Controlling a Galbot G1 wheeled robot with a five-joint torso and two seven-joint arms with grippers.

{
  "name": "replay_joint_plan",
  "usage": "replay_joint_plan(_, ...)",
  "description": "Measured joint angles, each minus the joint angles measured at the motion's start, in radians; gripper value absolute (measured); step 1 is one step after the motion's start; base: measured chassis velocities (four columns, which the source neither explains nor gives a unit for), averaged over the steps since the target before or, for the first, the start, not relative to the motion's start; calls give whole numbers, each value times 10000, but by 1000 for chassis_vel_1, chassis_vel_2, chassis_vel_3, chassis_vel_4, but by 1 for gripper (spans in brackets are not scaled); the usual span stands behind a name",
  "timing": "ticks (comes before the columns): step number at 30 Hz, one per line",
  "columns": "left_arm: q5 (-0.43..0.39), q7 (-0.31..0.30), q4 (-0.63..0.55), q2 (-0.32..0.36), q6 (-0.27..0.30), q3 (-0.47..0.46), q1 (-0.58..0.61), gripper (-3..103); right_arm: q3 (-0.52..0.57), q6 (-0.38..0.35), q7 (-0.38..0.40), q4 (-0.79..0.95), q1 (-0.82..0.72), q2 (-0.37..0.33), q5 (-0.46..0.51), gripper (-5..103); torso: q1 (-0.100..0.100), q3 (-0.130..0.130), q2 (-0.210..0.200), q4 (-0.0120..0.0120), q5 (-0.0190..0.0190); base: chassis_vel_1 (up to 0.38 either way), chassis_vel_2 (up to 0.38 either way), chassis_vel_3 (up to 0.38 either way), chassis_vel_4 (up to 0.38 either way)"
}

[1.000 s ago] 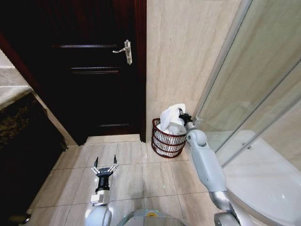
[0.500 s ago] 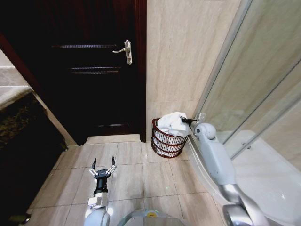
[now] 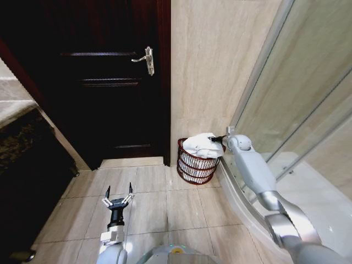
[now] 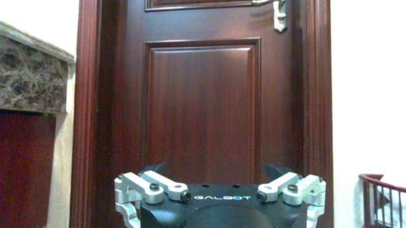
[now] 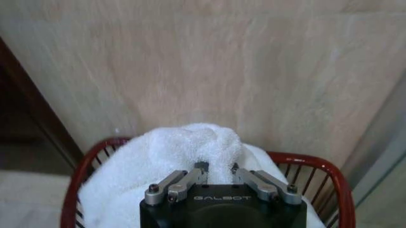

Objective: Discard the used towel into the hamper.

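the right gripper (image 5: 216, 172) is at the hamper's top, its fingers drawn close together on a raised fold of the towel (image 5: 184, 156). in the head view the same right gripper (image 3: 218, 139) sits at the hamper's rim on the shower side, arm stretched forward to it.

the towel (image 3: 201, 145) is white and bunched, heaped in the hamper (image 3: 195, 165) and rising above the rim. it has no clear long axis; the pinched fold stands up toward the gripper. the right wrist view shows the grip and the red rim (image 5: 73, 175) curving round both sides of the towel, detail the head view does not give. the head view alone gives the setting: the hamper stands upright on the tiled floor (image 3: 159, 198), mouth up, in the corner against the beige wall (image 3: 203, 66), between the dark door (image 3: 110, 82) and the glass shower screen (image 3: 297, 99).

the left gripper (image 3: 117, 198) hangs low over the floor, well apart from the hamper, fingers spread. the left wrist view faces the door, with an edge of the hamper (image 4: 381, 199) at one side.
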Motion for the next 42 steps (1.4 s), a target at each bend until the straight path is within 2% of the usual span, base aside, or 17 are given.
replay_joint_plan(6,-57,0,-10,-42,-47,-113,58,100,-194,157,-403,-1055,134,508,-1010,13,0,0,0,0,1,0,0,0,0)
replay_joint_plan(12,-67,7,-177,-52,-139,-319,193,100,77,720,-574,-2161,188,1104,-1785,13,-1,-1,0,0,0,0,0,0,0)
replay_joint_plan(18,-44,16,-270,-77,-231,-433,313,100,374,1028,-626,-2703,191,1440,-2015,13,-1,-1,0,0,0,0,0,0,0)
replay_joint_plan(24,-6,15,-270,-189,-316,-392,359,100,416,1207,-443,-2452,-221,1380,-1926,11,-1,-1,0,0,4,0,0,0,0)
replay_joint_plan(25,2,15,-269,-202,-330,-377,365,100,414,1344,-268,-2358,-273,1348,-1778,16,-1,-1,0,1,3,0,0,0,0)
replay_joint_plan(26,2,15,-269,-202,-330,-377,365,100,414,1344,-268,-2358,-273,1348,-1778,16,-1,-1,0,1,3,0,0,0,0)
replay_joint_plan(27,12,15,-270,-208,-349,-353,377,100,404,1537,67,-2169,-351,1295,-1467,21,-1,0,0,0,3,0,0,0,0)
replay_joint_plan(28,13,15,-271,-209,-355,-344,382,100,402,1597,213,-2088,-379,1275,-1350,21,-1,0,-1,0,4,0,0,0,0)
replay_joint_plan(30,19,15,-283,-214,-394,-302,404,100,443,1880,1233,-1288,-563,1120,-632,33,-1,0,-1,0,4,0,0,0,0)
replay_joint_plan(31,19,15,-283,-214,-394,-302,404,100,443,1880,1233,-1288,-563,1120,-632,33,-1,0,-1,0,4,0,0,0,0)
replay_joint_plan(32,21,15,-283,-213,-407,-292,412,100,468,1921,1488,-1012,-625,1057,-489,37,-1,0,-1,0,2,0,0,0,0)
replay_joint_plan(34,24,15,-283,-207,-418,-284,419,100,496,1934,1679,-765,-689,999,-407,37,-1,0,-1,0,1,0,0,0,0)
replay_joint_plan(35,29,17,-283,-184,-445,-265,437,100,587,1916,1962,-72,-885,810,-247,48,-1,0,-1,0,6,0,0,0,0)
replay_joint_plan(37,29,22,-299,-168,-459,-258,450,100,701,1758,2199,751,-1147,537,-39,60,-2,-1,-1,-2,-1,0,0,0,0)
replay_joint_plan(38,29,22,-299,-168,-459,-258,450,100,701,1758,2199,751,-1147,537,-39,60,-2,-1,-1,-2,-1,0,0,0,0)
replay_joint_plan(39,29,25,-324,-154,-465,-257,451,100,741,1691,2357,1268,-1324,355,155,65,-1,0,-1,-1,3,0,0,0,0)
replay_joint_plan(42,28,31,-345,-128,-467,-244,447,100,801,1653,2580,2021,-1637,91,387,71,-1,-1,-1,-2,2,0,0,0,0)
